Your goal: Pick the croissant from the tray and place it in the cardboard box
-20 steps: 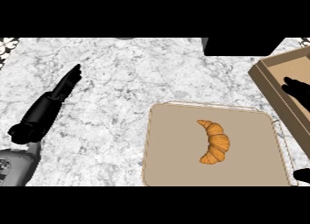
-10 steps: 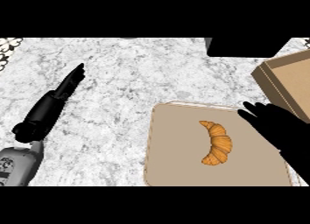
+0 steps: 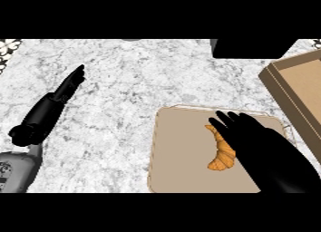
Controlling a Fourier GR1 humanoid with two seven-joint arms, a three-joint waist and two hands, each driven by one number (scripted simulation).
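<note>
my right hand point(image 3: 260, 142) open over croissant point(image 3: 221, 156) on tray point(image 3: 180, 154), holding nothing; lower straight, curl round middle (left hand point(image 3: 49, 111) resting open)

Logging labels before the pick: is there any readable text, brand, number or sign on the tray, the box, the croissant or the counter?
None readable.
Tray: plain, no print.
Cardboard box: plain, no label showing.
Croissant: no marking.
Counter: marble veining only.
Left forearm: small dark marks, too blurred to read as text.
</note>
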